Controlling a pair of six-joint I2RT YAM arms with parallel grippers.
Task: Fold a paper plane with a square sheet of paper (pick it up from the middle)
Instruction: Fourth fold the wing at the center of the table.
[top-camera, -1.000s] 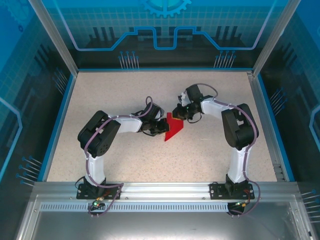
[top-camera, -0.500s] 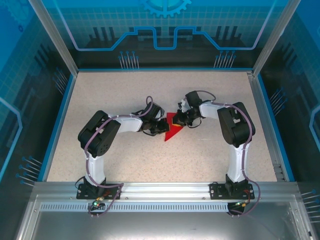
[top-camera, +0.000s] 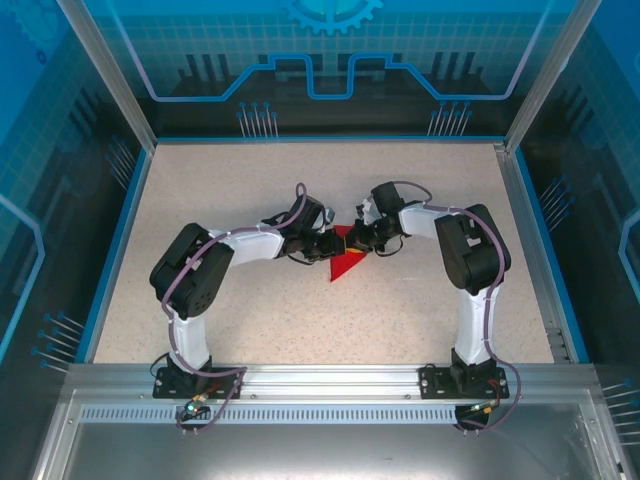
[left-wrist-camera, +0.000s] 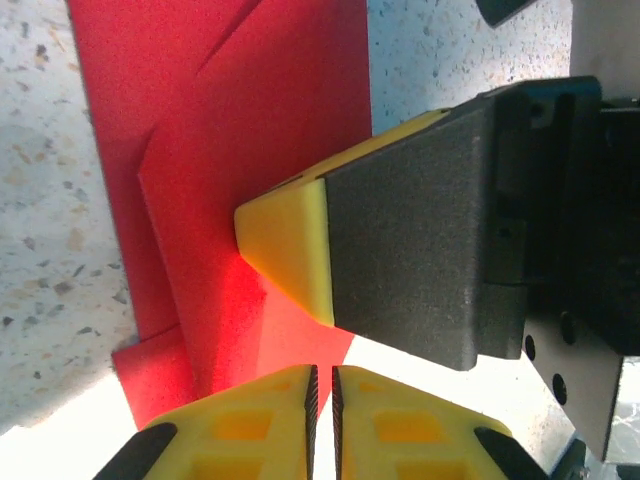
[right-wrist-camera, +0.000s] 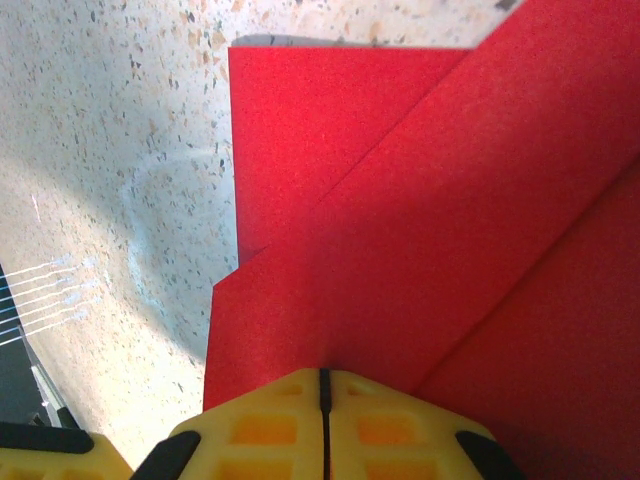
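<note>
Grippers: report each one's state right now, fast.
Left gripper: barely open, a thin gap between its jaws, nothing in it.
Right gripper: closed, tips on the red paper; a pinch cannot be told.

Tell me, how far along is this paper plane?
Done: the red paper already lies in overlapping folded layers, and from above it tapers to a point. In hand: the right gripper, shut, presses down on the folds, while the left gripper sits at the paper's edge, jaws almost together. Left: it looks flat and fairly wide, so it probably needs more folds before it is a finished dart.
</note>
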